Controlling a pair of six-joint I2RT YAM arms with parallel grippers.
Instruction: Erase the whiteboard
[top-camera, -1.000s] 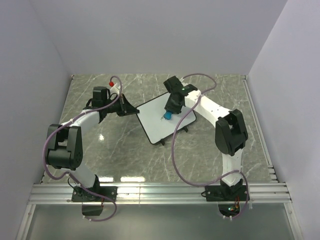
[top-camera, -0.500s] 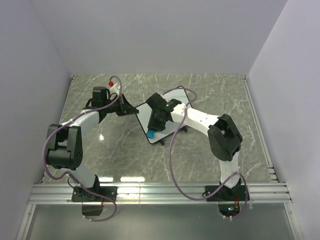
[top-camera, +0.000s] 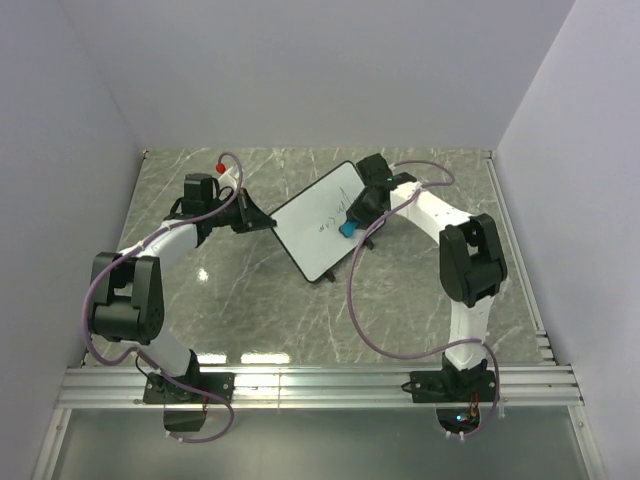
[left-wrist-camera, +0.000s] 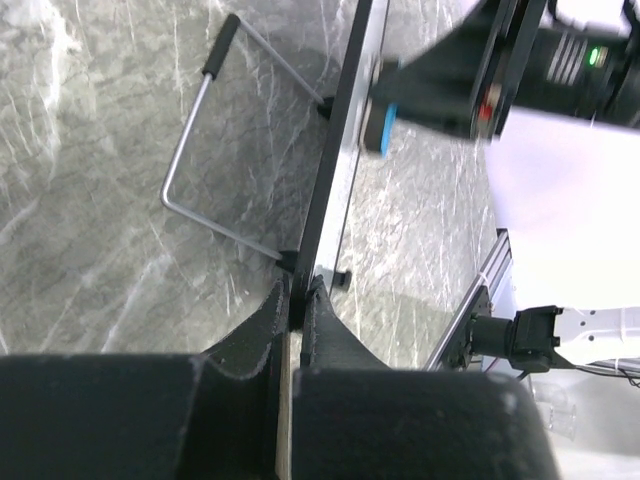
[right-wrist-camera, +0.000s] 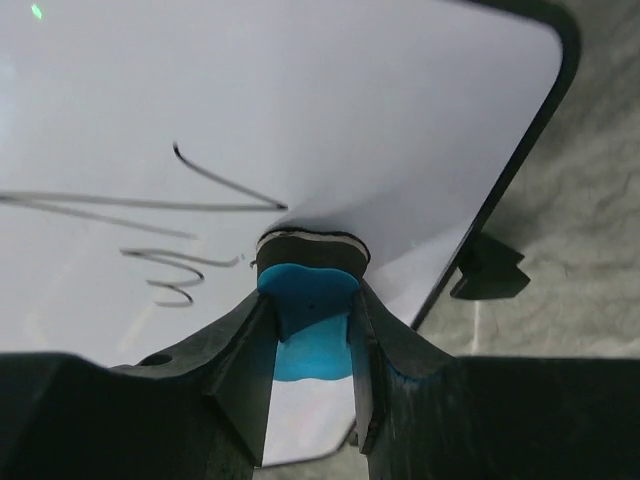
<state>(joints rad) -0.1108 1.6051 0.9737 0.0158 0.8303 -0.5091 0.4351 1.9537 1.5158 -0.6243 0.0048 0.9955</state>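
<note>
Left arm reaches toward 1 o'clock, left gripper (top-camera: 256, 219) pinching the whiteboard (top-camera: 310, 238) edge. Right arm reaches toward 11 o'clock, right gripper (top-camera: 351, 223) pinching the blue eraser (right-wrist-camera: 312, 340).

the right claw (top-camera: 350, 222) with the blue eraser (top-camera: 347, 229) swept back from the lower left corner of the whiteboard (top-camera: 305, 245) to its right edge, the board now turned more steeply, handwriting (top-camera: 325, 218) now uncovered in the middle
</note>
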